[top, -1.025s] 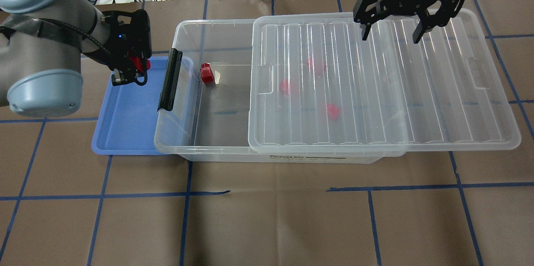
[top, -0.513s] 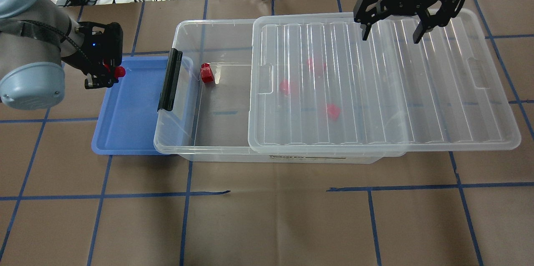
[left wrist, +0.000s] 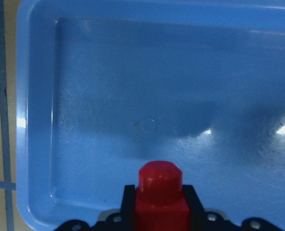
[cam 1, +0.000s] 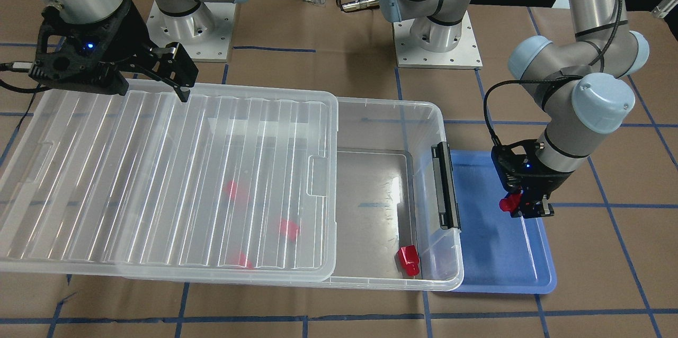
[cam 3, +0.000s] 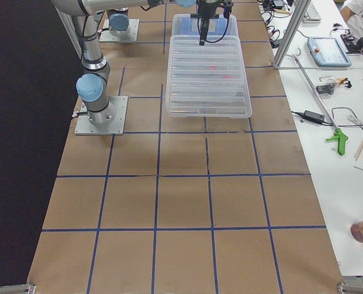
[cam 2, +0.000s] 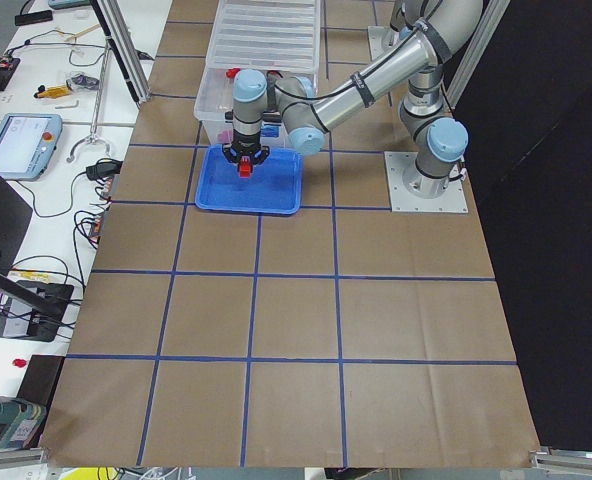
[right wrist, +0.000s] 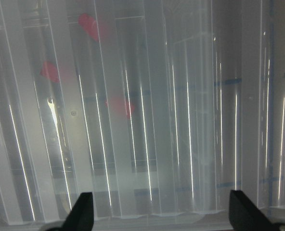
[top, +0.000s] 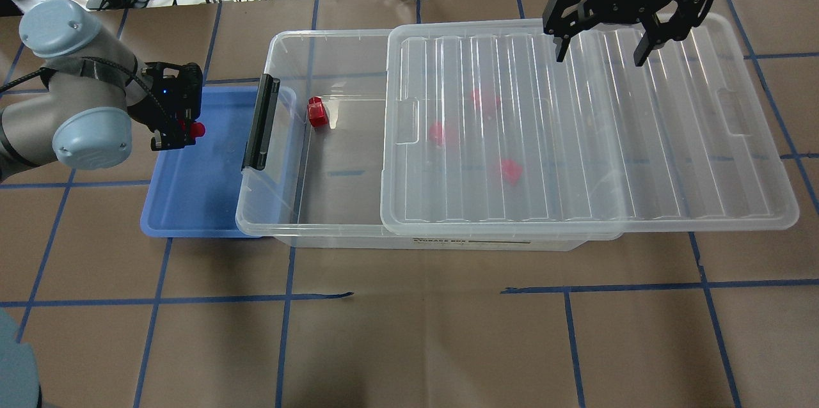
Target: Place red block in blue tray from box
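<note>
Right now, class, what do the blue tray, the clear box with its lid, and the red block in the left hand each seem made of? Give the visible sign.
Blue tray: likely moulded plastic, semi-gloss; light glints, fine scuffs.
Box and lid: clear, glossy plastic; blocks show through, ribs catch streaks of light.
Red block: probably hard, smooth plastic; even colour, soft sheen.

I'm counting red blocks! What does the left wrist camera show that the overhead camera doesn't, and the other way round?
Only the left wrist camera shows the held red block close up and a tiny round mark on the floor of the blue tray. Only the overhead camera shows the clear box, its lid slid partway off, one loose block in the open part, three blurry blocks under the lid, and the open right gripper. Both show the tray and the block held in the left gripper.
</note>
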{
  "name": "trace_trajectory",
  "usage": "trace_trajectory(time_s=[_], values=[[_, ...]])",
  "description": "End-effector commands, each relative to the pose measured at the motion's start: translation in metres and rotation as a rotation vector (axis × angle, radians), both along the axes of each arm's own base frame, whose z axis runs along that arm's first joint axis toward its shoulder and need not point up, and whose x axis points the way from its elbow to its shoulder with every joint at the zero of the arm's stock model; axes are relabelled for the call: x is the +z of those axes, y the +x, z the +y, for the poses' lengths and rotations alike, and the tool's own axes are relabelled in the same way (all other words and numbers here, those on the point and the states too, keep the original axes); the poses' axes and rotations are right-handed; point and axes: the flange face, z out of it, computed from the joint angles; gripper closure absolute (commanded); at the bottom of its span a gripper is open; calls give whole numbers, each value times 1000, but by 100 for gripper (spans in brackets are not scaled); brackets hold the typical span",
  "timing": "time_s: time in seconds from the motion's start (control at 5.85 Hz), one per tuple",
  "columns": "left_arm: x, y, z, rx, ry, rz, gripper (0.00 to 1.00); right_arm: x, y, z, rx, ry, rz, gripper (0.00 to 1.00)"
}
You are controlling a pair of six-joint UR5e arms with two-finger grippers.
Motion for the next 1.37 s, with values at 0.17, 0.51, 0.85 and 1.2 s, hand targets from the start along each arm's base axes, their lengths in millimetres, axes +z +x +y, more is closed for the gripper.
trace_trajectory(time_s=[0.17, 0.51, 0.85, 1.2], values=[[-45, -1, -6, 11, 50, 41, 50, -1, -126, -20, 45, -5, 42, 0], [-53, -3, -8, 27, 51, 92, 15, -11, -238, -21, 43, 2, 34, 0], [-7, -16, 1, 37, 58, 91, 13, -66, -333, -43, 48, 32, 50, 0], [60, -47, 30, 238, 91, 115, 12, -124, -368, -44, 6, 0, 78, 0]])
